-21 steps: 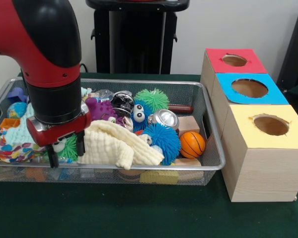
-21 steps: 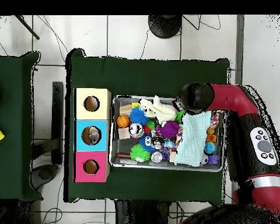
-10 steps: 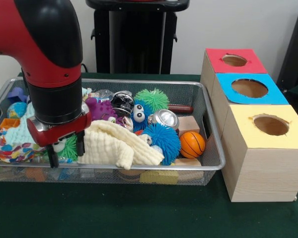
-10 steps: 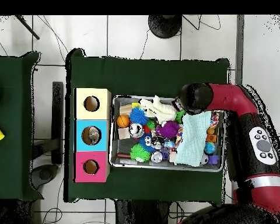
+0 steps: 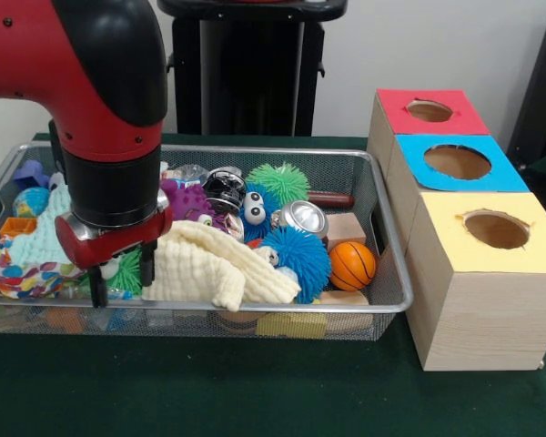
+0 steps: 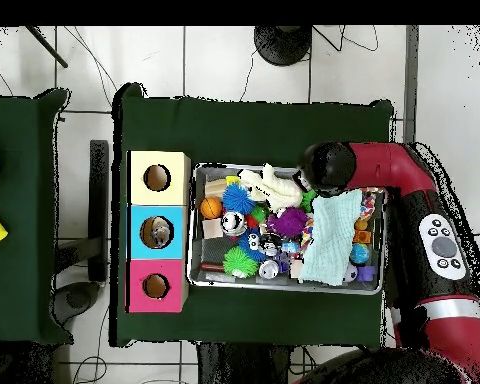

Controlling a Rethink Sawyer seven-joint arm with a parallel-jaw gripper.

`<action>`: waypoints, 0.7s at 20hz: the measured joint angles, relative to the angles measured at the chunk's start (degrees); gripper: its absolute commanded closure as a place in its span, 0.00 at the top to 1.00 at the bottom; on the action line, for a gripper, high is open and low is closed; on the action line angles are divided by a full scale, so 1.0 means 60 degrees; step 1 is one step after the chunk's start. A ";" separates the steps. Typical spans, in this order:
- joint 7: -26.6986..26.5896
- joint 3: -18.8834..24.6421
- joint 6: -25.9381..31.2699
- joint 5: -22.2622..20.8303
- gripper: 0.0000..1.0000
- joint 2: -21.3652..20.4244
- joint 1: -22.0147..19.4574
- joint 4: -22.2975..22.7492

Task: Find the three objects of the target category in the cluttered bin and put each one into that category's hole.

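My gripper (image 5: pixel 121 279) hangs low over the left front part of the wire bin (image 5: pixel 255 150), open. Its two black fingers (image 5: pixel 147 267) stand on either side of a small green spiky toy (image 5: pixel 127 270). A cream cloth (image 5: pixel 220 264) lies just right of the fingers. Beside it are a blue fuzzy ball (image 5: pixel 298 259), a small basketball (image 5: pixel 352 265), a green spiky ball (image 5: pixel 279 180) and a metal can (image 5: pixel 303 218). In the overhead view the arm's wrist (image 6: pixel 325 169) covers the gripper at the bin's upper right corner (image 6: pixel 382 190).
Three wooden boxes with holes stand right of the bin: red top (image 5: pixel 429 111), blue top (image 5: pixel 458 162), yellow top (image 5: pixel 496 229). A colourful cloth (image 5: pixel 16 275) and a light-blue cloth (image 6: pixel 334 240) lie at the bin's left end. Something lies in the blue box's hole (image 6: pixel 159 233).
The arm has shifted slightly to the right in the front view. The fingers stay apart at about the same height; the bin's contents have not moved.
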 measured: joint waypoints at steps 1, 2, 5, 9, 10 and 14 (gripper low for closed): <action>0.0000 -0.0003 0.0000 -0.0008 1.00 -0.0002 0.0005 0.0000; 0.0000 -0.0009 0.0000 -0.0015 1.00 -0.0004 0.0011 -0.0001; 0.0000 -0.0036 -0.0002 -0.0027 1.00 -0.0013 0.0031 0.0000; 0.0000 -0.0087 0.0000 -0.0035 1.00 -0.0028 0.0043 0.0000; 0.0000 -0.0114 0.0000 -0.0037 1.00 -0.0034 0.0043 0.0001; 0.0000 -0.0289 0.0000 -0.0063 1.00 -0.0082 0.0039 0.0030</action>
